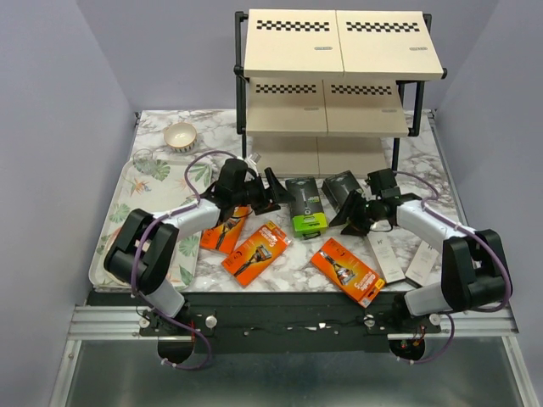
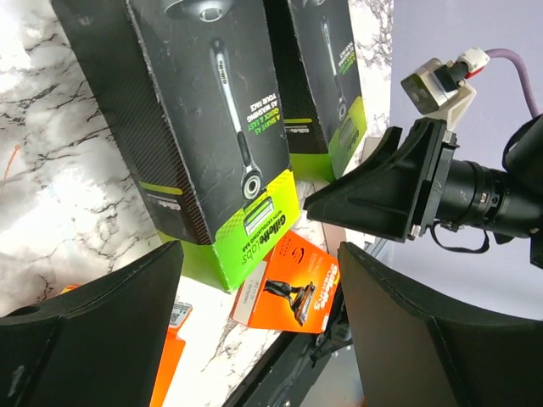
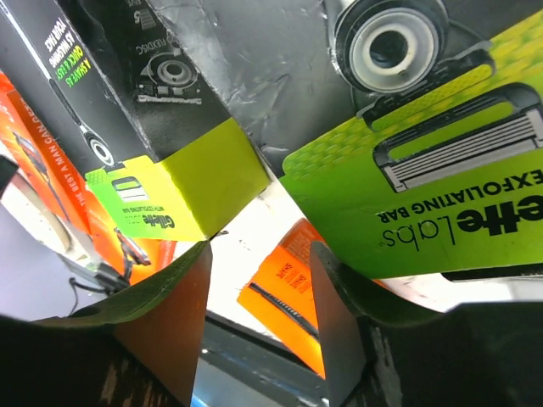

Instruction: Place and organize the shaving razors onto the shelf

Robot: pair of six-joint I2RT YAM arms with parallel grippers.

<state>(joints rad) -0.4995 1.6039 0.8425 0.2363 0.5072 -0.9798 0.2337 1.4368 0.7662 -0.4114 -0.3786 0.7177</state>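
Note:
The shelf (image 1: 339, 51) stands at the back of the table with bare boards. Two black razor packs with lime-green ends (image 1: 307, 206) (image 1: 342, 190) lie in front of it. Nearer me are three orange packs (image 1: 225, 229) (image 1: 255, 252) (image 1: 346, 271), and two white boxes (image 1: 386, 254) (image 1: 422, 263) lie at the right. My left gripper (image 1: 276, 191) (image 2: 259, 331) is open just left of the black pack (image 2: 212, 127), nothing between its fingers. My right gripper (image 1: 352, 216) (image 3: 254, 322) is open, low beside the second black pack (image 3: 424, 195), whose green end overlaps one finger (image 3: 339, 322).
A floral tray (image 1: 119, 220) lies along the left side, under the left arm. A small bowl (image 1: 180, 136) sits at the back left. The two grippers face each other closely across the black packs. An orange pack (image 2: 293, 292) lies near the table's front edge.

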